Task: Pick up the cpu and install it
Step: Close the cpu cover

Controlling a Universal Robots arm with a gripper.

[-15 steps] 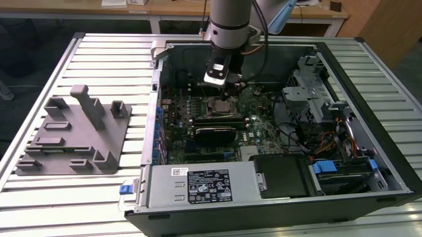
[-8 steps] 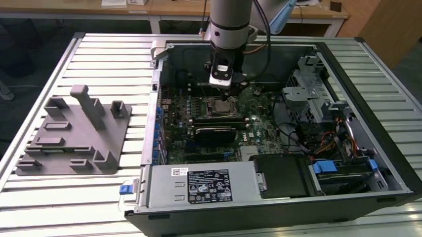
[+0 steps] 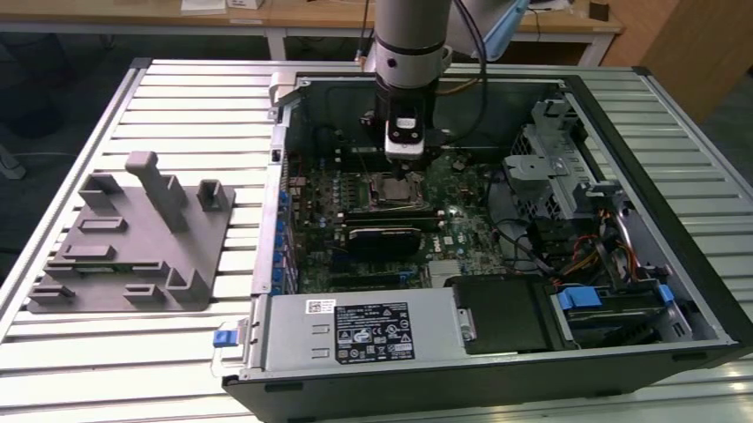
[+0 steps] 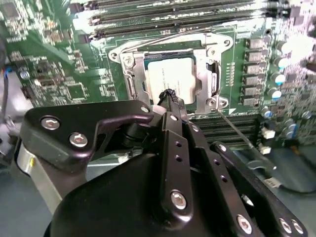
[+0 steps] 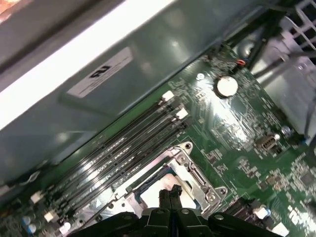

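Fingers (image 4: 174, 106) pressed together, gripping nothing — the gripper (image 4: 169, 95) hangs over the cpu (image 4: 170, 76), which lies in the socket (image 4: 203, 74).

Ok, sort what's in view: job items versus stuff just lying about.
Job: cpu, lying within the socket frame; gripper, jaws together just over the cpu.
Lying about: grey tray; black heatsink; power supply; memory slots.
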